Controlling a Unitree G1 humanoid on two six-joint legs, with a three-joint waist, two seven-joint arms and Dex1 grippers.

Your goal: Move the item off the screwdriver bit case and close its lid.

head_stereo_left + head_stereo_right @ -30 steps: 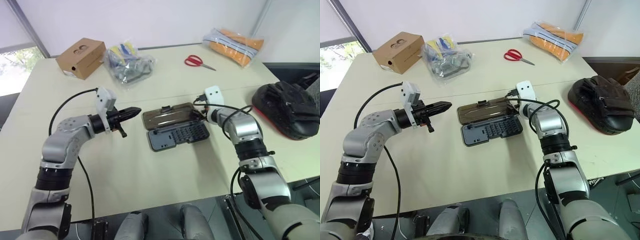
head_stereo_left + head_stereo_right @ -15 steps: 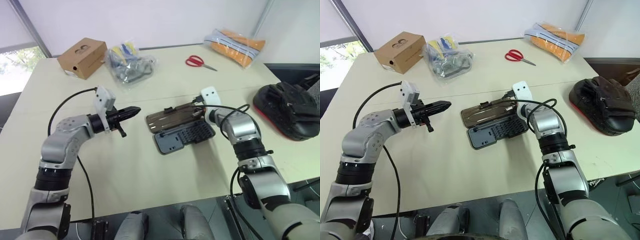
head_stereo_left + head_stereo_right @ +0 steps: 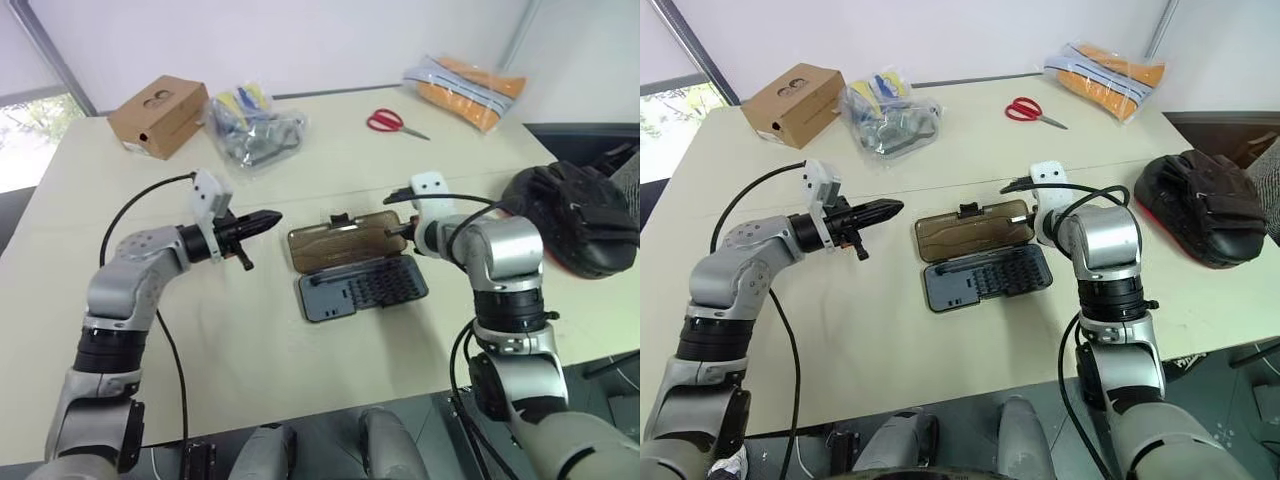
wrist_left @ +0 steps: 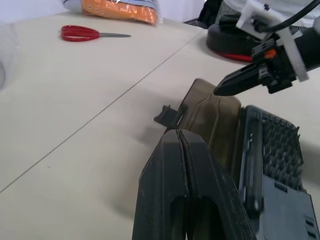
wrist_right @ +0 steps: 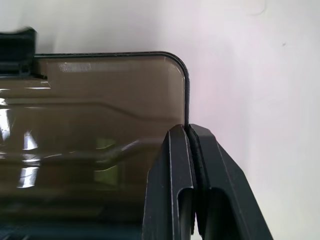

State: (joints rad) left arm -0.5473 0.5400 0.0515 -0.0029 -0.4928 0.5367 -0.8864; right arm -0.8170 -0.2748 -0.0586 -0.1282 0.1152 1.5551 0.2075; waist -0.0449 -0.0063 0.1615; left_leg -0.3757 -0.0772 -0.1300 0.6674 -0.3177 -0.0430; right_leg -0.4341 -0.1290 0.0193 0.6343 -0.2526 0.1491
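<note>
At the lid's right edge, the right gripper pinches the thin plastic. Opposite it, the left gripper hovers clenched and empty. Already off the screwdriver bit case, the item lies far right; closing remains.

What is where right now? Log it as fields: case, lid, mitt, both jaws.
screwdriver bit case: open, mid-table, bits exposed
lid: folded back on the far side, not closed
mitt: on the table at far right, apart from the case
left jaws: shut, empty, in the air left of the case
right jaws: shut, apparently pinching the lid's right edge
status: mitt is off the case; lid not yet closed
</note>
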